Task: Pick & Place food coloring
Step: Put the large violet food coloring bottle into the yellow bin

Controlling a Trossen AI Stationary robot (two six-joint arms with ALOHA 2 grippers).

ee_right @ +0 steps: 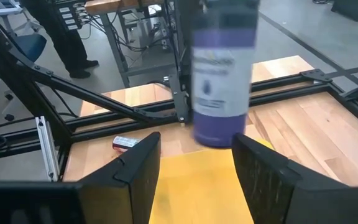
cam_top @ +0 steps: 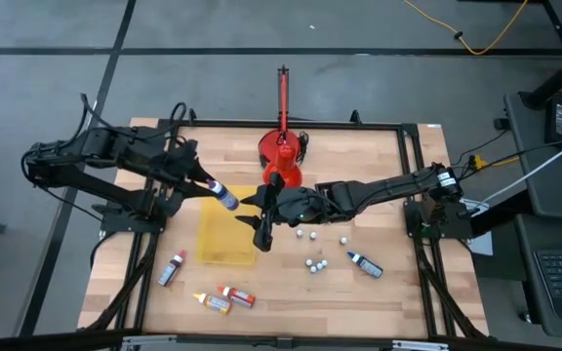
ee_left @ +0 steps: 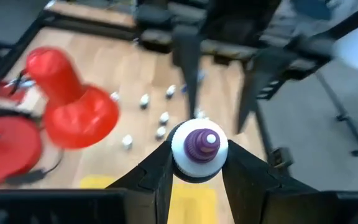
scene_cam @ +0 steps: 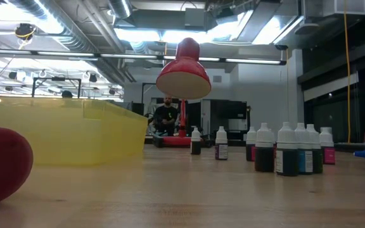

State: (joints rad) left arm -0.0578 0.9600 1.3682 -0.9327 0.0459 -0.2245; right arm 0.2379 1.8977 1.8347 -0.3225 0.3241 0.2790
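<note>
Gripping a purple food coloring bottle point(cam_top: 225, 197), left jaws; right jaws parted beside.

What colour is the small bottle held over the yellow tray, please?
The small squeeze bottle is purple with a pale label, clearest in the right wrist view.

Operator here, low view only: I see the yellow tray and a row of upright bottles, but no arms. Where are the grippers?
Observer: Both are over the yellow tray. The left gripper is shut on a purple bottle.
Operator: Is the right one holding it too?
Observer: No. The right gripper is open, its fingers spread close by the bottle.
Operator: How many bottles are lying flat?
Observer: Four. Three lying bottles are on the left arm's side of the table, and a blue bottle is on the right arm's side.
</note>
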